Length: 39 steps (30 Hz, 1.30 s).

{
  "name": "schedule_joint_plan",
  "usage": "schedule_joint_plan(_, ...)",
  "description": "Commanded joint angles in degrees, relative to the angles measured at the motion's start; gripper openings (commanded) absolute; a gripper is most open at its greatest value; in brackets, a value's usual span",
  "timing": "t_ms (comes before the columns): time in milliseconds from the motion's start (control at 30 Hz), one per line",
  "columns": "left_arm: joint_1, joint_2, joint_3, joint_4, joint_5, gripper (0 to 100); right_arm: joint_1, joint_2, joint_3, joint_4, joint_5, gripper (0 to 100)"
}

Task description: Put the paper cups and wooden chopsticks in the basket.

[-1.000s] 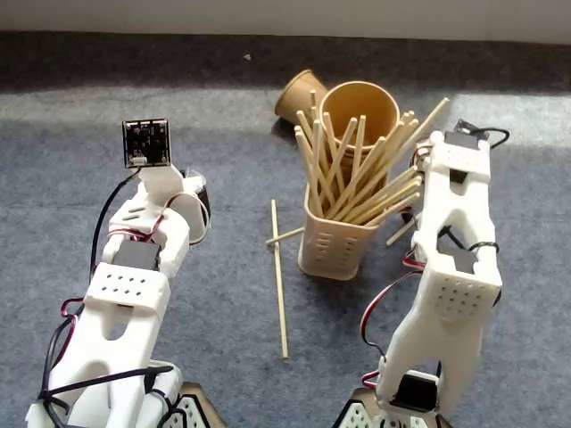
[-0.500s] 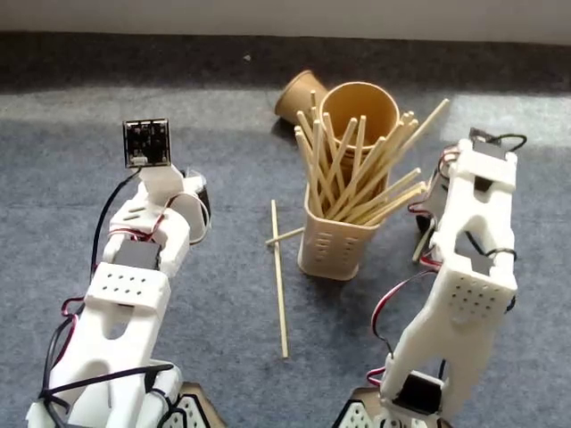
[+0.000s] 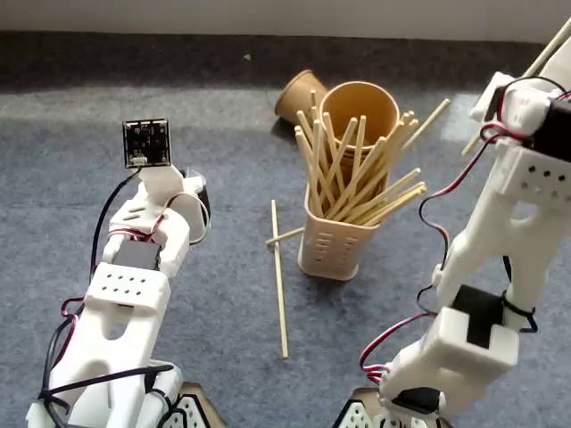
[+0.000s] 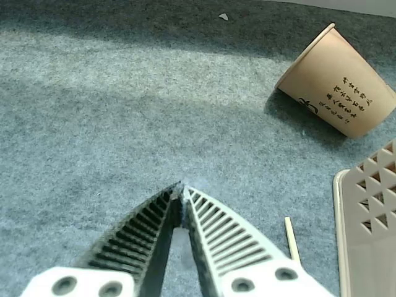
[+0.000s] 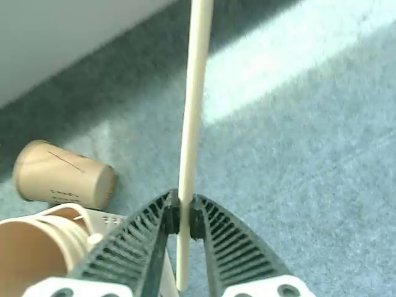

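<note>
The right gripper [image 5: 184, 207] is raised at the right edge of the high view and pinches a held chopstick [image 5: 195, 93] near its lower end; the stick slants up towards the top right corner [image 3: 555, 40]. The left gripper [image 4: 181, 187] is pressed together on nothing, low over the grey carpet [image 3: 223, 134] at centre left. The basket [image 3: 335, 245] stands at the centre of the frame with a bundle of chopsticks [image 3: 357, 178] fanning out of it and an upright paper cup [image 3: 359, 111] among them. A tipped paper cup [image 3: 294, 96] lies on its side just behind the basket. Left of the basket a long chopstick [image 3: 279, 276] lies on the carpet, and a short chopstick [image 3: 285, 236] crosses it.
</note>
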Motion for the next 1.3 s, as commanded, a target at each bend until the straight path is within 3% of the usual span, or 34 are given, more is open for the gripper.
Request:
schedule_joint_plan(0,1.01,-0.57,-0.31,-0.7,0.18,1,-3.56,-11.74,-3.03,0.84,-1.49,0.5)
schedule_joint_plan(167,1.01,-0.57,-0.31,-0.7,0.18,1,-5.93,-29.49,-0.4,1.01,-1.76,0.5)
schedule_joint_plan(533,1.01,-0.48,-0.22,-0.7,0.18,1,-6.02,-67.74,31.43,-6.37,-1.49,0.5)
schedule_joint_plan(667,1.01,-0.4,-0.22,-0.7,0.18,1,-6.02,-77.23,57.1,-21.05,-1.76,0.5)
schedule_joint_plan(767,1.01,-0.31,-0.22,-0.7,0.18,1,-6.46,-80.92,80.31,-41.45,-1.85,0.5)
schedule_joint_plan(867,1.01,-0.31,-0.22,-0.7,0.18,1,-12.62,-82.24,98.95,-62.11,-1.85,0.5)
schedule_joint_plan(933,1.01,-0.22,-0.22,-0.7,0.18,1,-16.92,-82.33,105.71,-69.67,-1.76,0.5)
schedule_joint_plan(1100,1.01,-0.22,-0.22,-0.7,0.18,1,-25.27,-82.07,107.56,-69.23,-1.76,0.5)
schedule_joint_plan(1267,1.01,-0.48,-0.31,-0.7,0.18,1,-25.63,-82.07,111.78,-69.58,-1.32,0.5)
